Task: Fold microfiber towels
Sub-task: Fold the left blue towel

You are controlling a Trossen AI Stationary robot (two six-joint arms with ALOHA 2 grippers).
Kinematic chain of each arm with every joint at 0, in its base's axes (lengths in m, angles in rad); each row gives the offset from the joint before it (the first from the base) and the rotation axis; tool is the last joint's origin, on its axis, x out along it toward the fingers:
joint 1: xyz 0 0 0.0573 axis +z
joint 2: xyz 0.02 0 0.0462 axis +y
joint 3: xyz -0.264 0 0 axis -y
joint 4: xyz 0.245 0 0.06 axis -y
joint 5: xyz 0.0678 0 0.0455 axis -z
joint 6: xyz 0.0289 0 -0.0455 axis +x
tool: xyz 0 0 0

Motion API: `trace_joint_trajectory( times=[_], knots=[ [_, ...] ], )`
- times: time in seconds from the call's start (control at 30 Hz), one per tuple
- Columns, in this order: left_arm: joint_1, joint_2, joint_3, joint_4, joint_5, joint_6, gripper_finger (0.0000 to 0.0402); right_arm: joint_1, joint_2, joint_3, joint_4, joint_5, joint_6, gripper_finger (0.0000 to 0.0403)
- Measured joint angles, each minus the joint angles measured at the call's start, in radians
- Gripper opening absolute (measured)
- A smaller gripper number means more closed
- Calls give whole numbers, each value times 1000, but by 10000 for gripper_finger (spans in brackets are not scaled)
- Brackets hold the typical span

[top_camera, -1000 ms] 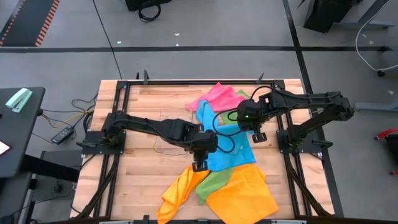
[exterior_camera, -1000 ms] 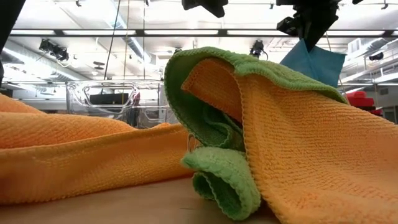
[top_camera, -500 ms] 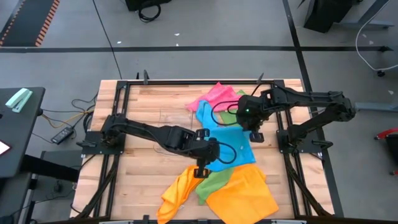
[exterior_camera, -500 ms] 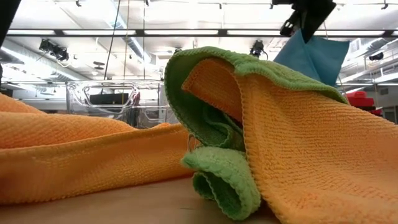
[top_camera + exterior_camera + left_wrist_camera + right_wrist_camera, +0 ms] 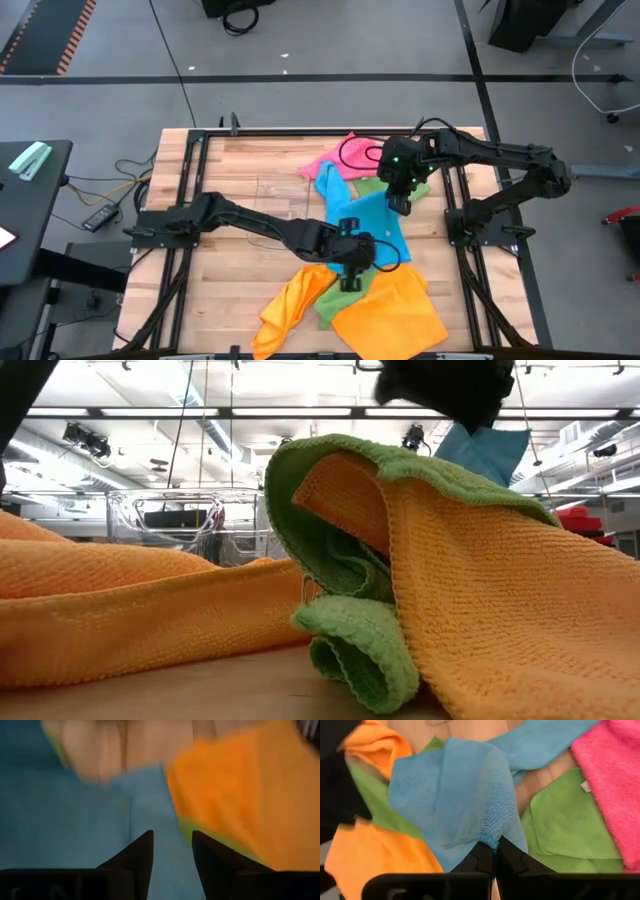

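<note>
A sky-blue towel [image 5: 365, 225] lies in the middle of the table, among a pink towel [image 5: 350, 155], a green towel [image 5: 412, 186] at the far right, and orange towels [image 5: 395, 315] and a second green towel [image 5: 338, 297] at the near edge. My right gripper [image 5: 397, 203] is shut on the blue towel [image 5: 455, 795] near its far right part. My left gripper [image 5: 350, 283] stands open over the blue towel's near edge [image 5: 150, 810], beside the orange towel [image 5: 240, 795]. In the low view the blue towel [image 5: 485, 445] shows raised behind the orange and green heap. My right gripper pinches a bunched bit of the blue towel [image 5: 492, 837] between its two fingers, coming from above and slanting down. That part is lifted off the table. The cloth spreads down from the fingers, slack, and the towel's remaining part lies on the table and on other towels.
A small clear plastic tray [image 5: 180, 520] stands on the wood behind the towels, left of centre. Black frame rails [image 5: 300, 131] run along the table's edges. Bare wood [image 5: 240, 165] shows on the table's left half.
My left gripper has gone toward the table's right and near edges and sunk, from beside the blue towel's left side to its near edge by the orange towel. My right gripper has rolled and shifted toward the table's far and left edges, taking the held part of the blue towel along.
</note>
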Motion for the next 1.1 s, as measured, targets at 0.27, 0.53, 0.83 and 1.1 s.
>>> trace_joint_trajectory(
  times=[0.27, 0.53, 0.83, 1.1],
  knots=[
    [16, 22, 1, 3, -73, 65, 126, -37, 0, 0, -3, -59, -20, 12],
    [88, 13, 0, -189, 55, 120, 89, -39, 0, 0, 1, -62, -54, 12],
    [98, 41, 0, -125, 50, 14, 90, -52, 0, 0, 32, -61, -64, 12],
    [37, 99, 0, -51, -155, -12, 178, -65, 0, 0, 64, -58, -57, 12]
  ],
)
